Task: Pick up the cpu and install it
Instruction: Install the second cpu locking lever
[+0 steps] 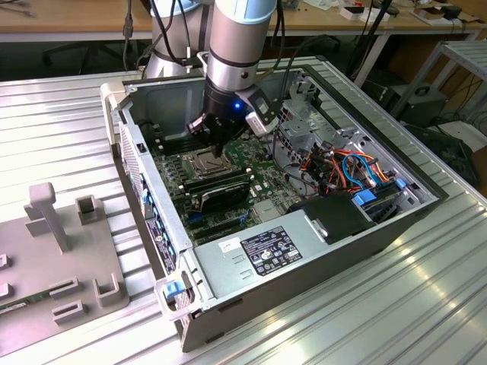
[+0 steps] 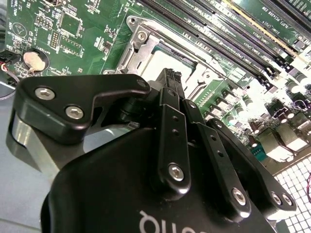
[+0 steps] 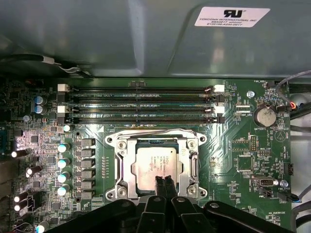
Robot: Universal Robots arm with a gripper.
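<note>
Cpu [image 3: 156, 165]: lay flat inside the socket frame [image 3: 154, 139] on the motherboard [image 3: 252, 155]. Gripper [image 3: 164, 180]: fingers pressed together, tips directly over the cpu's near edge, holding nothing.

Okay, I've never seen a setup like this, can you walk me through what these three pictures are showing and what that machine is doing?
A robot arm reaches down into an open computer case on a ribbed metal table. The exterior view is taken from a camera off the arm. Both wrist views come from cameras riding on the arm, looking past its black gripper at the green motherboard. In the first wrist view the cpu, a silver-grey square, lies inside the socket frame, below the memory slots. The gripper's fingertips are pressed together at the cpu's edge, holding nothing.
</note>
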